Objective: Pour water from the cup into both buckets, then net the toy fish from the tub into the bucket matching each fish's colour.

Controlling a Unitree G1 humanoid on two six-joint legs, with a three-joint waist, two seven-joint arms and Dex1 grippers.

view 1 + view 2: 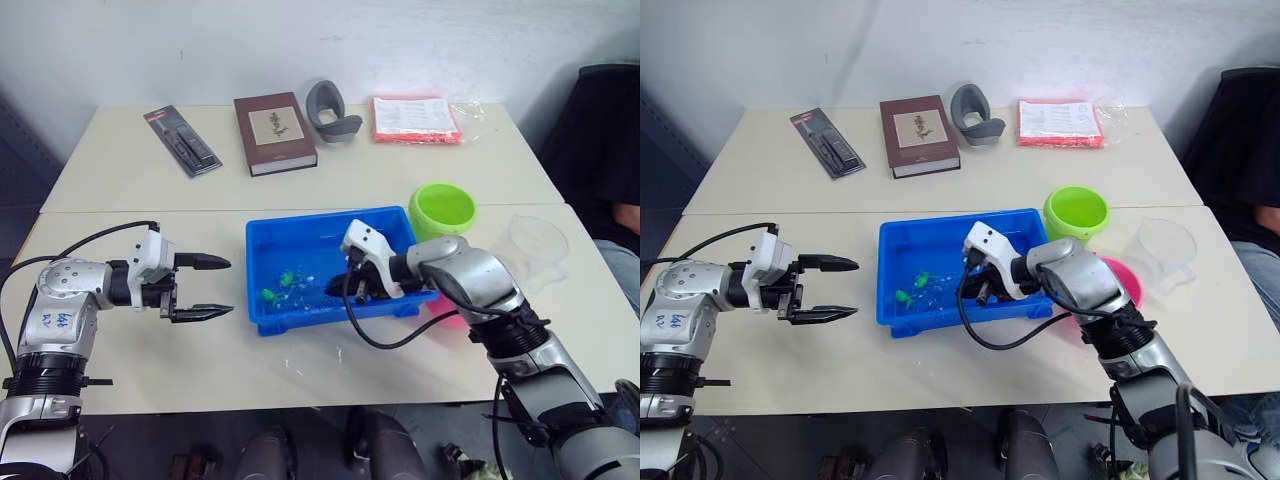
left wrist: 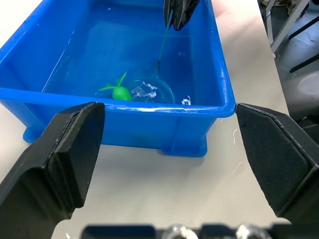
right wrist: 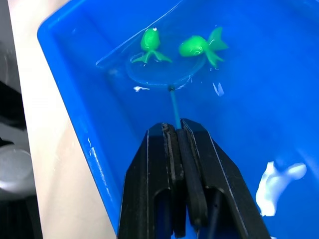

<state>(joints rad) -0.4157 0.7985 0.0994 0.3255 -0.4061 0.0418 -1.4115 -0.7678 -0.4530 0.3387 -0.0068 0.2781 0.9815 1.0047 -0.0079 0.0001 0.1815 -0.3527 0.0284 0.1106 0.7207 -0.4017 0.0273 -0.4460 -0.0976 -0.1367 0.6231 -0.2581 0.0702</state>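
- Two pale tables (image 1: 200, 350) stand end to end against a white wall, seen from above in the head views.
- Centre frame, the blue tub (image 1: 262, 290) sits on the near table with water in it.
- Two green toy fish (image 3: 199, 46) float close together in the tub's lower left part; in the right wrist view both lie at the round net (image 3: 167, 69), though whether they are inside its rim or only over it is hard to tell.
- The right gripper (image 3: 179, 137) reaches into the tub from the right of the frame, its fingers pressed together on the net's thin handle, which runs forward to the net's rim.
- The left gripper (image 1: 205, 288) hovers over bare table at the left of the frame, just beside the tub's left wall, its fingers spread wide apart and holding nothing.
- The green bucket (image 1: 443, 209) stands just right of the tub's far right corner.
- The pink bucket (image 1: 1122, 280) shows at the right, partly hidden behind the right arm.
- The clear cup (image 1: 535, 245) stands upright further right, near the table's right edge.
- On the far table, along the upper part of the frame, lie a flat dark package (image 1: 182, 141), a brown book (image 1: 274, 132), a grey curved object (image 1: 331, 111) and a red-edged packet of papers (image 1: 415, 119).
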